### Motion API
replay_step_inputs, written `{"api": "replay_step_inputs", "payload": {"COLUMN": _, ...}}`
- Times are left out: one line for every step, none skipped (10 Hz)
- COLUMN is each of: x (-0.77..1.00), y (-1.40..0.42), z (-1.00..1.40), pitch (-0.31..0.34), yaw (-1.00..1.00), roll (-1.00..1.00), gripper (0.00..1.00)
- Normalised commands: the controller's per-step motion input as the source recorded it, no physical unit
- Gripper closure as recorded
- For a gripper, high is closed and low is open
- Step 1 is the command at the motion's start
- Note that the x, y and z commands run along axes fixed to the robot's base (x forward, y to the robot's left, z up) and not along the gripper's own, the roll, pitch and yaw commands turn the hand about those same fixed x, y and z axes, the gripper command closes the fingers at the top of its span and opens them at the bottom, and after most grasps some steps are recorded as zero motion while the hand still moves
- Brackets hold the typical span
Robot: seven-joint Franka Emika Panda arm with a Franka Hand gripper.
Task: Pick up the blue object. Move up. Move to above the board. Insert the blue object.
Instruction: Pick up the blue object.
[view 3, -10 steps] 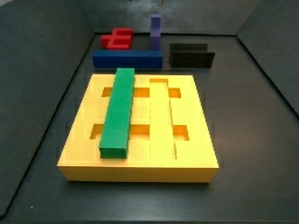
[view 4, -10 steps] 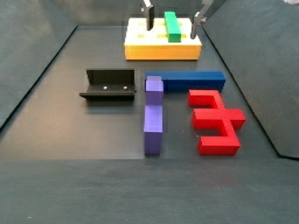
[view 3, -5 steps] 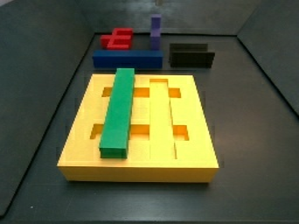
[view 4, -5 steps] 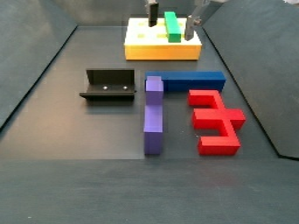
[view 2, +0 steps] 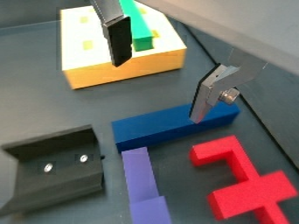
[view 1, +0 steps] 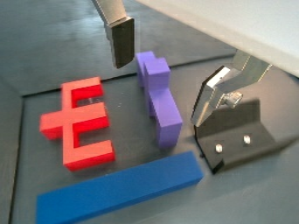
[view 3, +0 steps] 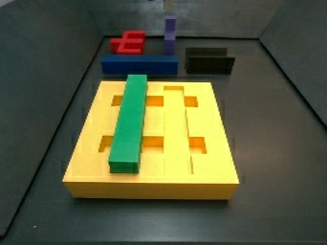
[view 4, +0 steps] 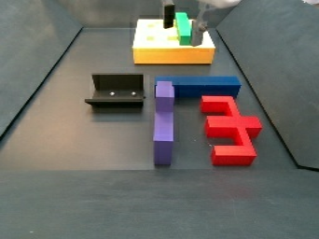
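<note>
Blue object, a long dark-blue rectangular bar [view 4: 200,86], lies flat on the dark table [view 4: 75,131], untouched.

Near to far in a side view: red blocky piece [view 4: 229,128], purple bar [view 4: 163,121], black L-shaped fixture [view 4: 115,91], then the blue bar. Beyond stands the large yellow grooved board [view 4: 173,51] carrying a green bar [view 4: 185,27]. The gripper [view 2: 158,74] hangs above the blue bar, jaws spread wide and empty.
</note>
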Motion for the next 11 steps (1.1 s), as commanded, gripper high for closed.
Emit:
{"api": "replay_step_inputs", "payload": {"x": 0.0, "y": -0.04, "z": -0.23, "pitch": 0.0, "yaw": -0.84, "roll": 0.0, "gripper": 0.0}}
{"api": "replay_step_inputs", "payload": {"x": 0.0, "y": -0.05, "z": -0.2, "pitch": 0.0, "yaw": -0.83, "roll": -0.01, "gripper": 0.0}}
{"api": "replay_step_inputs", "payload": {"x": 0.0, "y": -0.05, "z": -0.18, "pitch": 0.0, "yaw": -0.81, "roll": -0.02, "gripper": 0.0}}
{"api": "replay_step_inputs", "payload": {"x": 0.0, "y": -0.05, "z": -0.17, "pitch": 0.0, "yaw": -0.81, "roll": -0.04, "gripper": 0.0}}
{"api": "replay_step_inputs", "payload": {"x": 0.02, "y": -0.02, "z": -0.19, "pitch": -0.019, "yaw": -0.83, "roll": -0.06, "gripper": 0.0}}
{"api": "replay_step_inputs", "payload": {"x": 0.02, "y": -0.01, "z": -0.19, "pitch": -0.027, "yaw": -0.83, "roll": -0.08, "gripper": 0.0}}
{"api": "replay_step_inputs", "payload": {"x": 0.01, "y": 0.0, "z": -0.2, "pitch": -0.043, "yaw": -0.8, "roll": -0.08, "gripper": 0.0}}
{"api": "replay_step_inputs", "payload": {"x": 0.01, "y": 0.0, "z": -0.19, "pitch": -0.036, "yaw": -0.73, "roll": -0.07, "gripper": 0.0}}
{"api": "replay_step_inputs", "payload": {"x": 0.0, "y": 0.0, "z": -0.09, "pitch": -0.006, "yaw": -0.45, "roll": -0.02, "gripper": 0.0}}
{"api": "replay_step_inputs", "payload": {"x": 0.0, "y": 0.01, "z": 0.0, "pitch": 0.0, "yaw": -0.09, "roll": 0.0, "gripper": 0.0}}
{"api": "replay_step_inputs", "payload": {"x": 0.0, "y": 0.0, "z": -0.12, "pitch": 0.0, "yaw": -0.12, "roll": -0.02, "gripper": 0.0}}
